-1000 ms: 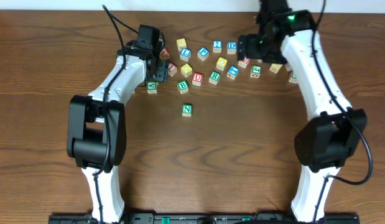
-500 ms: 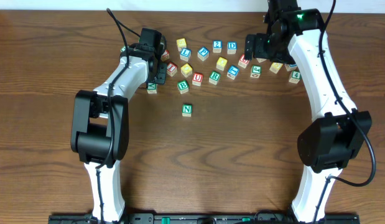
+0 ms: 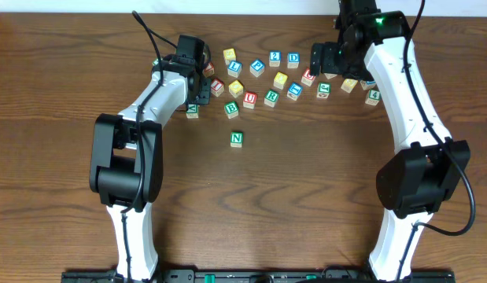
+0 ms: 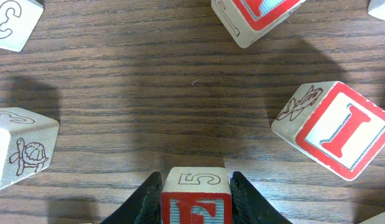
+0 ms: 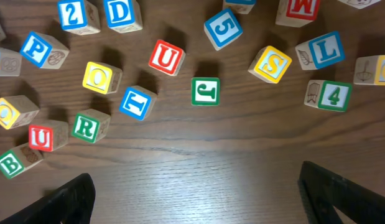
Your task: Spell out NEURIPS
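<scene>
In the left wrist view my left gripper (image 4: 194, 178) has both jaws pressed against a wooden cube (image 4: 196, 193) with a red letter that reads like E, cut by the frame edge, and a 5 on its upper face. A red I cube (image 4: 341, 132) lies to its right. Overhead, the green N cube (image 3: 236, 139) sits alone in front of the cluster, and the left gripper (image 3: 197, 72) is at the cluster's left end. My right gripper (image 5: 204, 202) hangs wide open above bare wood. Beyond it lie a red U (image 5: 166, 57), green R (image 5: 88, 126), blue P (image 5: 37, 50) and yellow S (image 5: 271, 64).
Other cubes are scattered across the back of the table: blue 2 (image 5: 74, 14), blue D (image 5: 122, 12), green J (image 5: 205, 91), blue L (image 5: 323, 51), green 4 (image 5: 332, 95), green B (image 5: 10, 163). A turtle-marked cube (image 4: 21, 152) sits left of the left gripper.
The left jaws have closed in on the red-lettered cube. The right arm has swung slightly right and back, then held still with its jaws wide.
</scene>
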Controlling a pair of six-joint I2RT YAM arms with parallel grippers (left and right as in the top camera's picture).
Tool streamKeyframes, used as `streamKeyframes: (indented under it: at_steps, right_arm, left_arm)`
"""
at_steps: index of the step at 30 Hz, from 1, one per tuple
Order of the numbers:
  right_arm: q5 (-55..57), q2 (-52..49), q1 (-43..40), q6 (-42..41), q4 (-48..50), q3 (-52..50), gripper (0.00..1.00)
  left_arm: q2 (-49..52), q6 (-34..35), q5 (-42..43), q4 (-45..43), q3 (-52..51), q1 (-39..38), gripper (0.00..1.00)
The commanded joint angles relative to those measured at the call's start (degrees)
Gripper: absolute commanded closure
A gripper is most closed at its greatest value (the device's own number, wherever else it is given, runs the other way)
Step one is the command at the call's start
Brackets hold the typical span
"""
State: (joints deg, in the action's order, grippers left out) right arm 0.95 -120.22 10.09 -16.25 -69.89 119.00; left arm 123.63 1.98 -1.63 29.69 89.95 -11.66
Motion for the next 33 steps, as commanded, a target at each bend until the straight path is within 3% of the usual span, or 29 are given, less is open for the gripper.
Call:
streamKeyframes:
  at_steps: [1,8,18,24,33]
  right_arm:
    - [1.3,1.6,-0.1,0.5,-0.2,1.0,0.01]
    - [1.5,1.6,-0.1,0.5,-0.2,1.0,0.01]
    - [1.5,1.6,-0.1,0.5,-0.2,1.0,0.01]
    - [1.5,1.6,-0.1,0.5,-0.2,1.0,0.01]
    - [1.5,1.6,-0.1,0.5,0.2,1.0,0.01]
  left_arm:
    - [-0.1,1.3,0.1,0.0,0.4,0.2,0.68]
    - [-7.0,3.6,0.1,1.7,1.6,0.2,0.69]
    - [-22.2,14.9,0.1,12.6,1.6,-5.9,0.69]
    - [-22.7,22.0,0.1,19.4,1.1,-12.5,0.7]
    - [-18.6,25.9,0.1,19.5,0.2,-21.4,0.7]
